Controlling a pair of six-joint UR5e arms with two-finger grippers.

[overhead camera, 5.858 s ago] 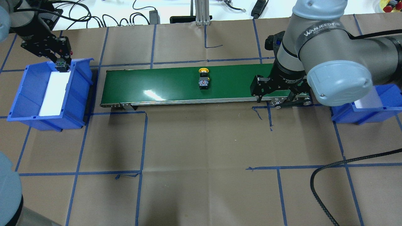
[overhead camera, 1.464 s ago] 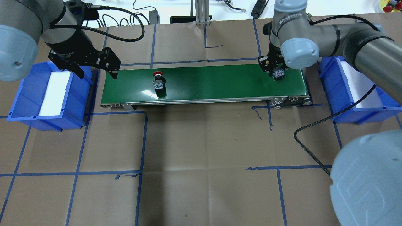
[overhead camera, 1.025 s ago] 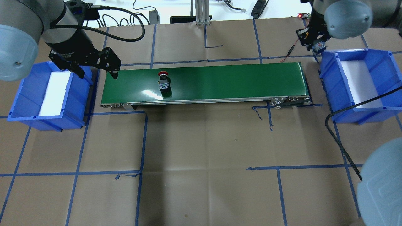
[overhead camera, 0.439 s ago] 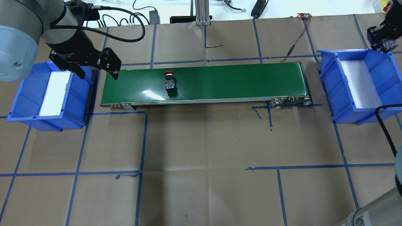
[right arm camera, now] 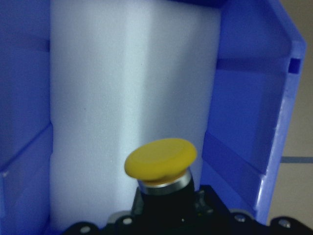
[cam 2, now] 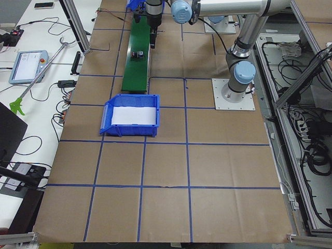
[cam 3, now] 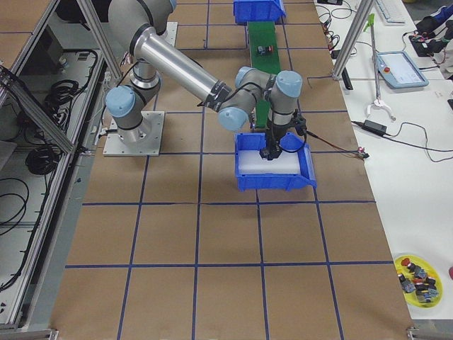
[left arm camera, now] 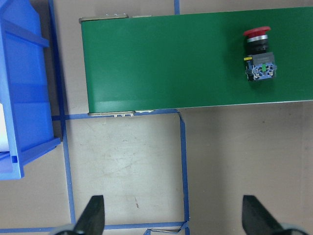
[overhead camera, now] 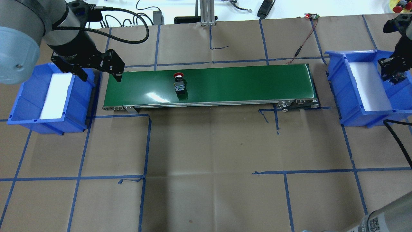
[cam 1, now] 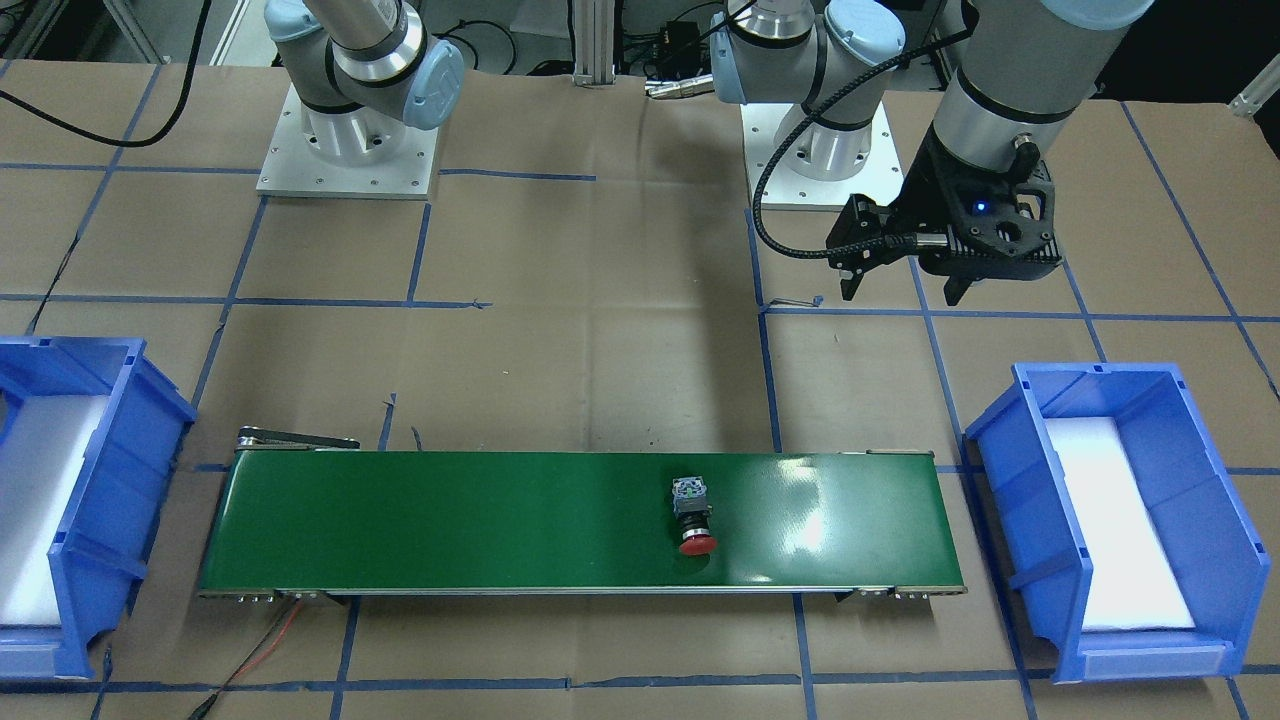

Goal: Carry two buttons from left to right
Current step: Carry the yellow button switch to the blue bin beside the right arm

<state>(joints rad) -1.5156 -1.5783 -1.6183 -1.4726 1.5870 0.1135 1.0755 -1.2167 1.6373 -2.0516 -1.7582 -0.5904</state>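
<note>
Yellow button (right arm camera: 160, 159) sits clamped in the right gripper (overhead camera: 394, 77), cap toward the white pad (right arm camera: 122, 88) of the bin (right arm camera: 244, 98) below. Left gripper (overhead camera: 100, 74) hangs with fingers apart; red button (overhead camera: 179, 86) lies on the belt (overhead camera: 241, 83) to its right.

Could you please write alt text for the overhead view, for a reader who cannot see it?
The right gripper holds a button over the right blue bin, while a red button lies on the green belt. The left gripper hangs open near the belt's left end.

Up close, yellow-capped button (right arm camera: 160, 157) at bottom edge — white foam liner (right arm camera: 122, 83) behind, blue bin (right arm camera: 247, 103) walls either side.
</note>
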